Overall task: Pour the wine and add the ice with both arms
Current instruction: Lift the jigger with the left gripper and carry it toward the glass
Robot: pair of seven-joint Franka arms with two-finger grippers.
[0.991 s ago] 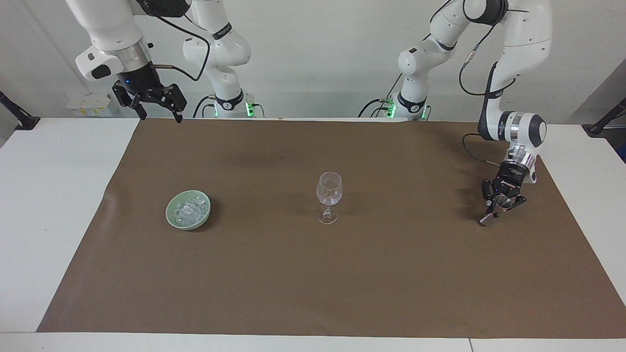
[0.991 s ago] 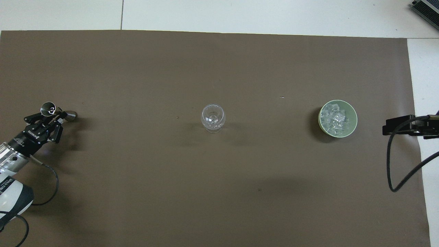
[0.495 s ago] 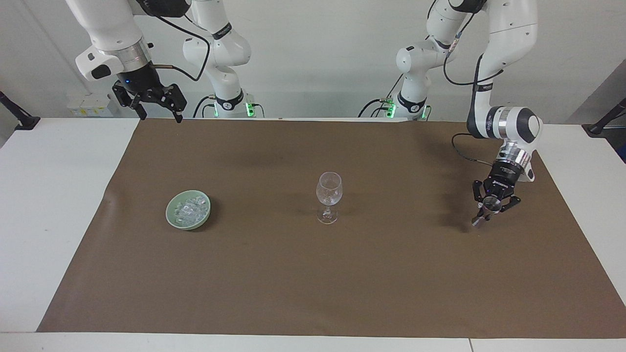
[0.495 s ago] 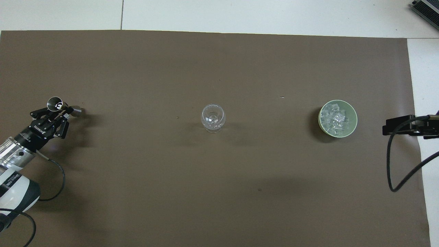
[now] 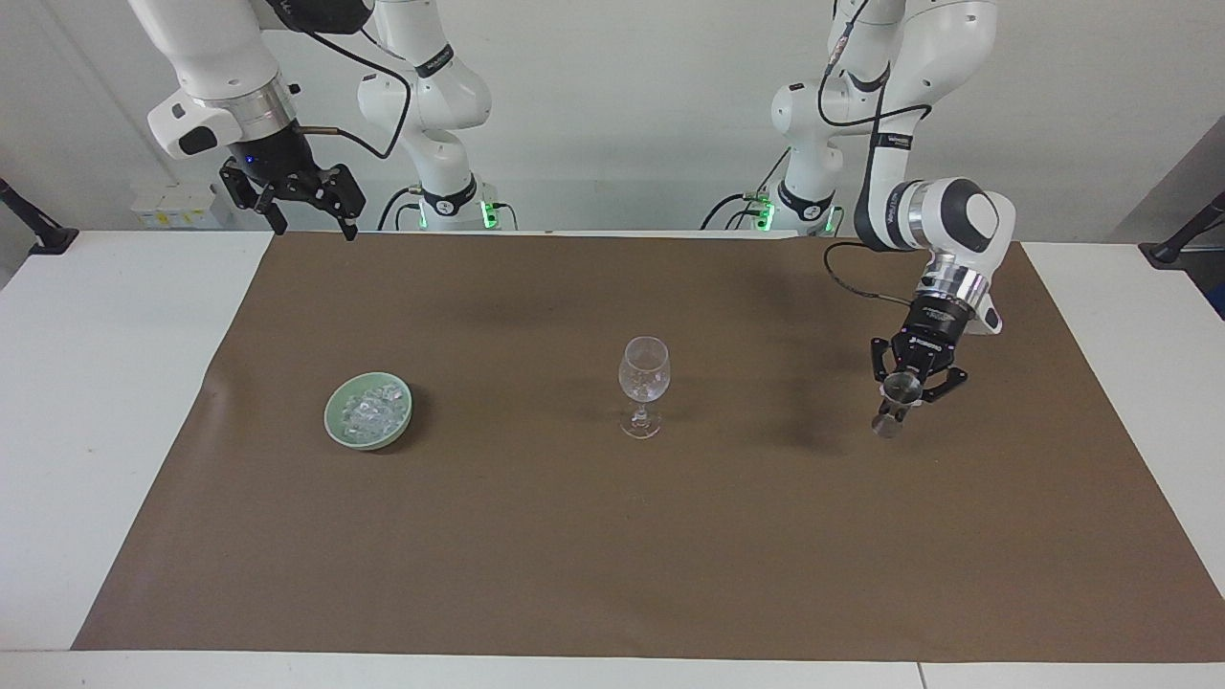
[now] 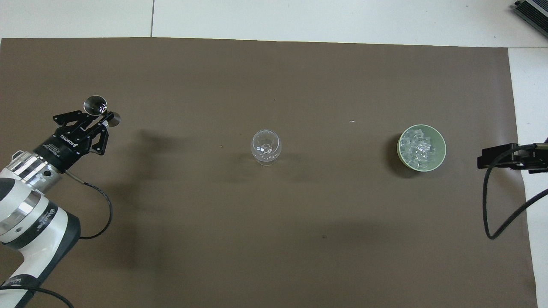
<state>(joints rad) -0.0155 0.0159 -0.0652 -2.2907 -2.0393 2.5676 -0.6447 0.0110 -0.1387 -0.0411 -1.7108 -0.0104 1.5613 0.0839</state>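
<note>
Clear chunky ice (image 5: 368,411) sits piled in a round pale-green bowl (image 5: 335,422) on the matte brown mat (image 5: 612,536), toward the right arm's end; a clear stemmed wine glass (image 5: 643,383) stands mid-mat. Left gripper (image 5: 901,390) is clamped on a small shiny metal double-cone jigger (image 5: 894,402), raised over the mat at the left arm's end. Right gripper (image 5: 304,218) waits with jaws spread, holding nothing, above the mat's edge.

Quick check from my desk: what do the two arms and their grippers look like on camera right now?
Both arms are glossy white with rounded jointed segments, black bands at the joints and silver wrist rings. Green lights glow at both bases. The left gripper and right gripper are black linkage-style two-finger units. The left gripper has small white lettering on its body. Thin black cables loop along each arm to the wrists.
</note>
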